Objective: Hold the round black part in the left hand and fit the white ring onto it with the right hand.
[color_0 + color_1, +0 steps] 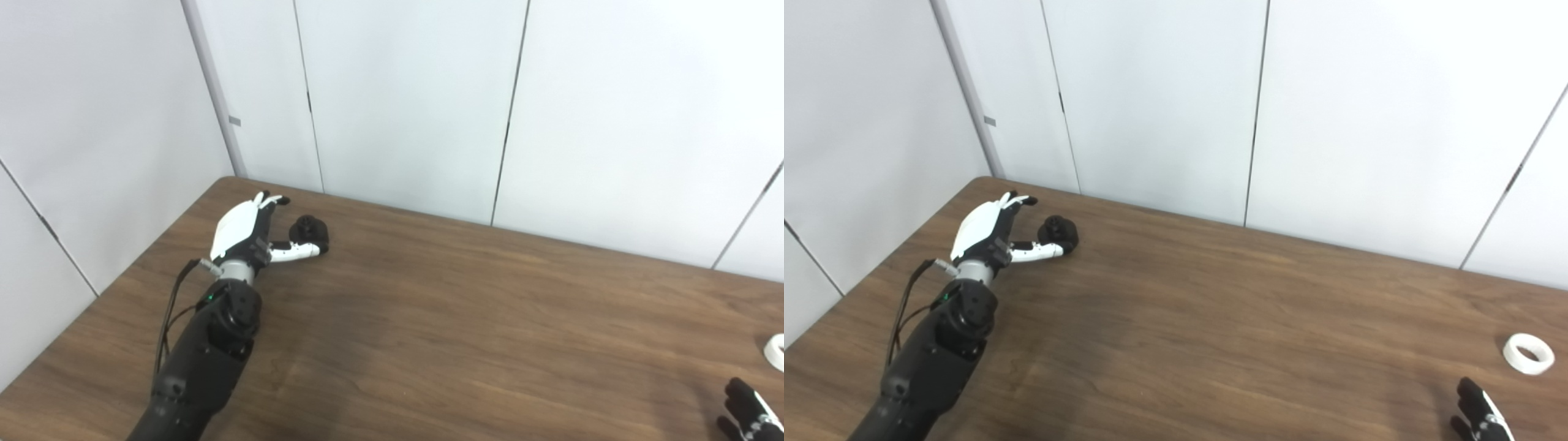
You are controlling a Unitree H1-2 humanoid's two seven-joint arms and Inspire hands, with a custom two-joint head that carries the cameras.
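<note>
Left eye view | left hand (248, 229) spread wide, thumb beside black part (309, 231) | right hand (1482, 416) cropped, grip unclear

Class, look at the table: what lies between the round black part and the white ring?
Nothing: only bare table separates the round black part from the white ring, clearest in the right eye view.

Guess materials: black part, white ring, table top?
Round black part: looks like matte hard plastic or rubber, dull and without glare; too small to tell which. White ring: smooth, opaque, probably plastic, with an even white surface. Table: brown wood-grain top, likely laminate, with streaked grain and a soft sheen.
</note>
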